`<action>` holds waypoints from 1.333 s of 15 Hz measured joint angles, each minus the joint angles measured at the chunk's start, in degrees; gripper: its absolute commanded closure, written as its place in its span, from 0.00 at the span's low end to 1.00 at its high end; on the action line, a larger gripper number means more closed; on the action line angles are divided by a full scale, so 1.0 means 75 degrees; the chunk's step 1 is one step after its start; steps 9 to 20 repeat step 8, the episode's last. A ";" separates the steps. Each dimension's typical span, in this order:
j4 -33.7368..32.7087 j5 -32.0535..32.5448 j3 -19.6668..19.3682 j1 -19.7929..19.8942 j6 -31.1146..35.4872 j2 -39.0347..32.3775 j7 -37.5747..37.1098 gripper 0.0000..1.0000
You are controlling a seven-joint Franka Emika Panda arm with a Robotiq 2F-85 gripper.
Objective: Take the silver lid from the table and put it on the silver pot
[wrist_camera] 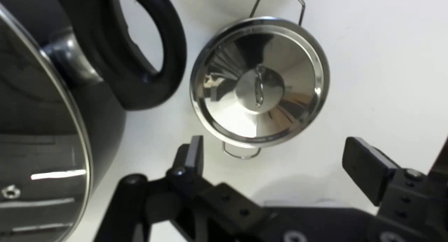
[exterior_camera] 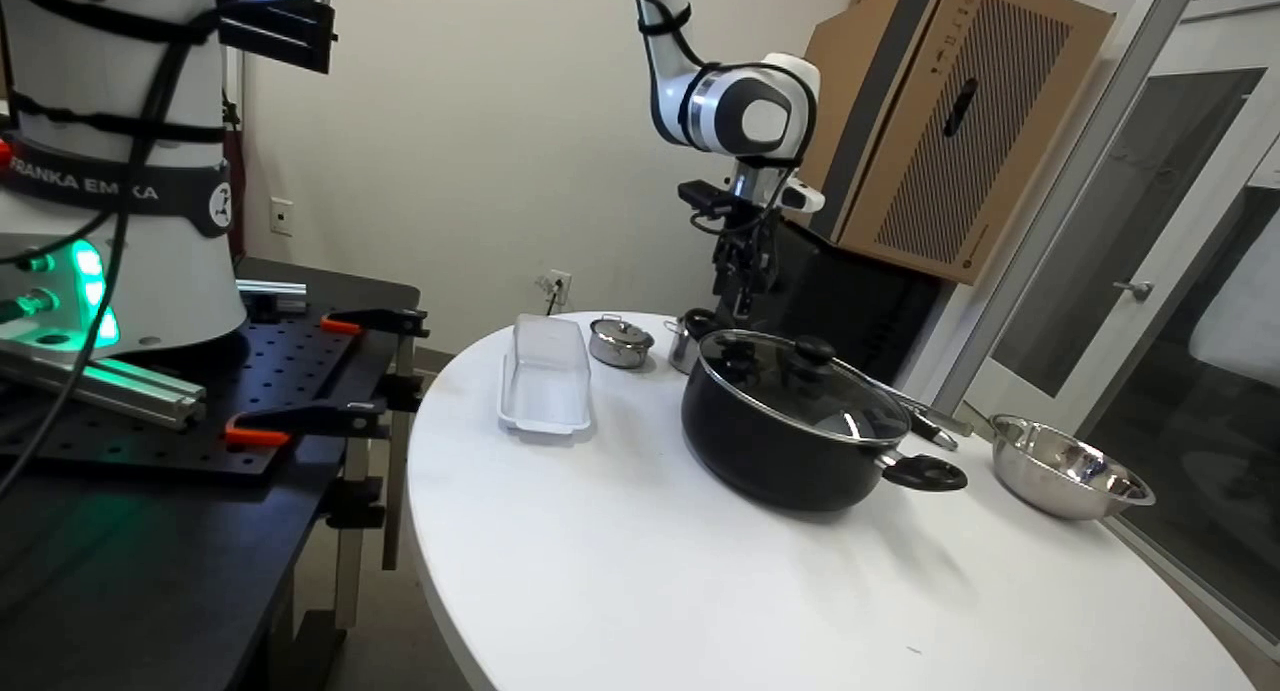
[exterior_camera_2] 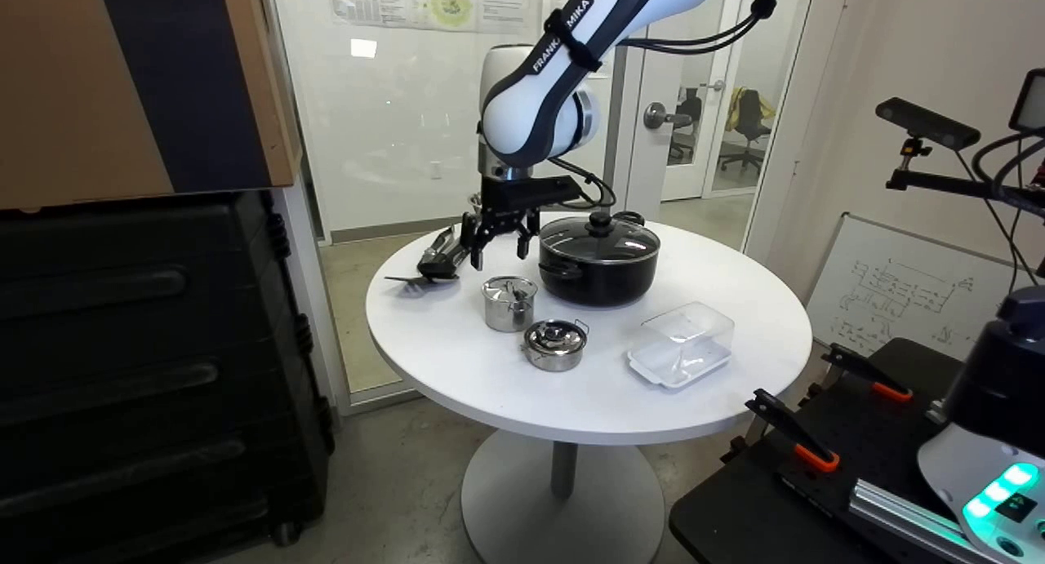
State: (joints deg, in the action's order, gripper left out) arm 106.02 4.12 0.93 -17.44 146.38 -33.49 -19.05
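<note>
A silver lid (wrist_camera: 297,56) with a raised rim and a small wire loop at its centre lies on a tall silver pot (exterior_camera_2: 509,313). The lid also shows in an exterior view (exterior_camera_2: 508,287). The tall pot is partly hidden behind the black pot in an exterior view (exterior_camera: 682,353). A shorter silver pot (exterior_camera_2: 553,357) stands beside it with its own shiny lid (exterior_camera_2: 555,334); it also shows in an exterior view (exterior_camera: 621,346). My gripper (wrist_camera: 274,149) is open and empty. It hovers above the table near the tall pot, apart from the lid, and shows in an exterior view (exterior_camera_2: 500,258).
A big black pot (exterior_camera: 780,451) with a glass lid stands close to the tall pot; its loop handle (wrist_camera: 171,53) reaches toward it. A clear plastic container (exterior_camera_2: 682,352), a metal bowl (exterior_camera: 1065,471) and black utensils (exterior_camera_2: 441,258) are also on the white table.
</note>
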 measured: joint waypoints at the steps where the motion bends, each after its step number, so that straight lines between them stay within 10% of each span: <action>1: 0.0000 -0.0028 0.0037 0.0011 0.0080 0.0135 0.0000 0.00; 20: 0.0179 -0.0279 0.0601 0.0111 0.0270 0.1349 0.0287 0.00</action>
